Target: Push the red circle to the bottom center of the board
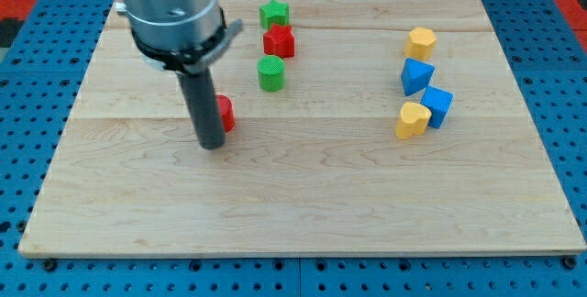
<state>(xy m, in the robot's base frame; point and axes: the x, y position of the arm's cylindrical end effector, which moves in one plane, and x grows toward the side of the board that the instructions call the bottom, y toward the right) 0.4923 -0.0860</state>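
Observation:
The red circle (226,113) lies on the wooden board (303,196) left of centre, mostly hidden behind my rod. My tip (212,146) rests on the board just below and to the left of the red circle, touching or almost touching it.
A green star (273,13), a red star (279,41) and a green circle (271,73) stand in a column at the top centre. At the right are a yellow block (421,41), a blue block (416,76), another blue block (437,105) and a yellow heart (412,120).

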